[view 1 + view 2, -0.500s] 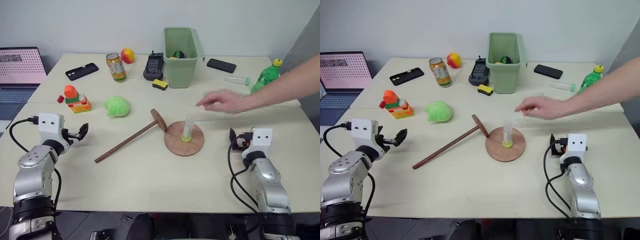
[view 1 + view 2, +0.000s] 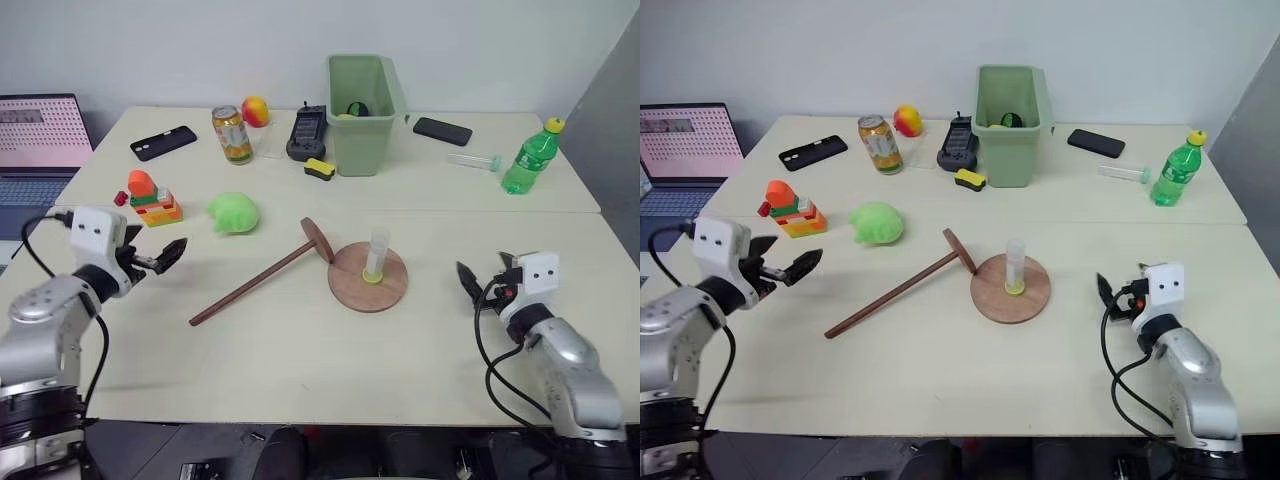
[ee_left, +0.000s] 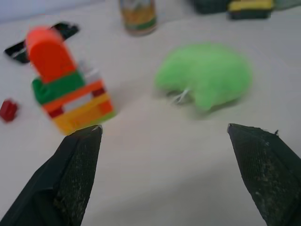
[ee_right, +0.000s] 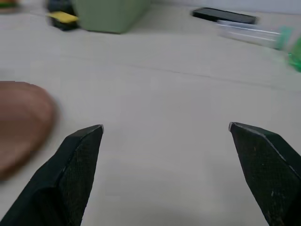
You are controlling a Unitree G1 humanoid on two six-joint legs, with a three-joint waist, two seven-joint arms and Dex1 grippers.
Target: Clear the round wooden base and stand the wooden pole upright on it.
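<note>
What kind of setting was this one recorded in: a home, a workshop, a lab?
Most likely a lab or office test bench, not a home. Plain pale tables stand against a bare wall, an open laptop sits at the left edge, and unrelated props are laid out: a toy block stack, a drink can, a green bin.

– What's behind the cream table (image 2: pixel 300 370)?
– A plain pale wall (image 2: pixel 200 40); a grey panel (image 2: pixel 610 90) at the table's far right corner, a laptop (image 2: pixel 40 135) off its left edge
</note>
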